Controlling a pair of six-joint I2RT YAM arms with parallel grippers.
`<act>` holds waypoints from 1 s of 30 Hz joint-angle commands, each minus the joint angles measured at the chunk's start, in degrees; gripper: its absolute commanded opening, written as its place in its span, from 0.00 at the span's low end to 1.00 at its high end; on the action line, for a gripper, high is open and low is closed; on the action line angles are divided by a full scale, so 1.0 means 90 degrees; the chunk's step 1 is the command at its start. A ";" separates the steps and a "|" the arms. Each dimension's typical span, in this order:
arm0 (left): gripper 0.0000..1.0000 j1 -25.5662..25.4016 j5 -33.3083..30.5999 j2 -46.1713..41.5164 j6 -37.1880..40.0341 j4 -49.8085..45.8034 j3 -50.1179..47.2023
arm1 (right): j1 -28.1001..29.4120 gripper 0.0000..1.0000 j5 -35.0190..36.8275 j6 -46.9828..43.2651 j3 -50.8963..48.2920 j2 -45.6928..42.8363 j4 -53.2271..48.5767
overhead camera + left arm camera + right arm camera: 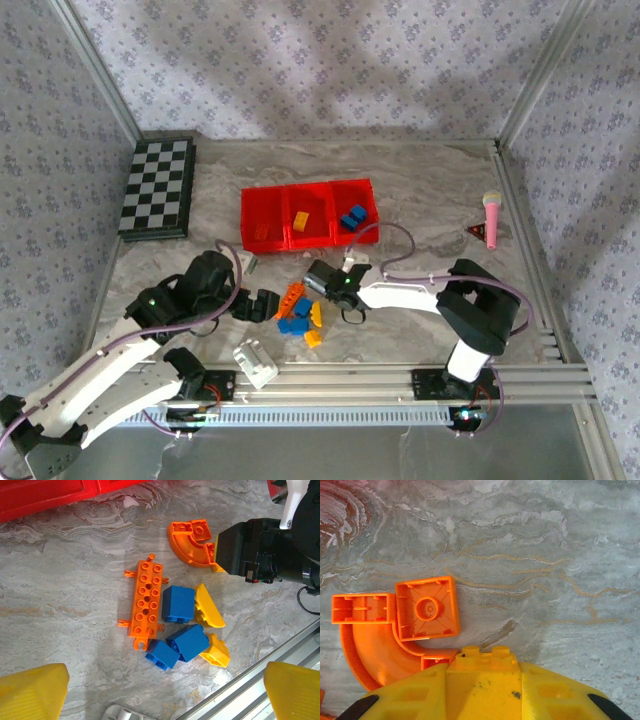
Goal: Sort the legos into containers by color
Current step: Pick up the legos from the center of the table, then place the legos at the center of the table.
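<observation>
Right gripper (322, 283) is seen clamped on a yellow lego (482, 677), bottom centre of its wrist frame, beside an orange curved lego (370, 647). Left gripper (264, 305) fingers (32, 690) are held wide apart above the loose legos (146, 600). Red containers (310, 186) are noted at centre of the top frame.

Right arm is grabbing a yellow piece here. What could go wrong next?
1. The orange curved piece sits right against the yellow brick in the right gripper; lifting may drag or flip it.
2. The open left gripper hovers over the same pile of legos, so the arms might bump.
</observation>
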 commanded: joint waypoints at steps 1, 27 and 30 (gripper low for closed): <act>1.00 -0.0037 -0.0024 -0.0010 0.0088 0.0056 0.0001 | -0.0040 0.31 -0.0011 -0.0699 -0.0129 -0.0259 0.0225; 1.00 -0.0030 -0.0046 -0.0021 0.0078 0.0042 -0.0003 | -0.0473 0.35 -0.1057 -0.2032 0.0488 0.0268 -0.0137; 1.00 -0.0037 -0.0045 -0.0030 0.0078 0.0044 -0.0003 | -0.0462 0.35 -0.1073 -0.2057 0.0568 0.0382 -0.0171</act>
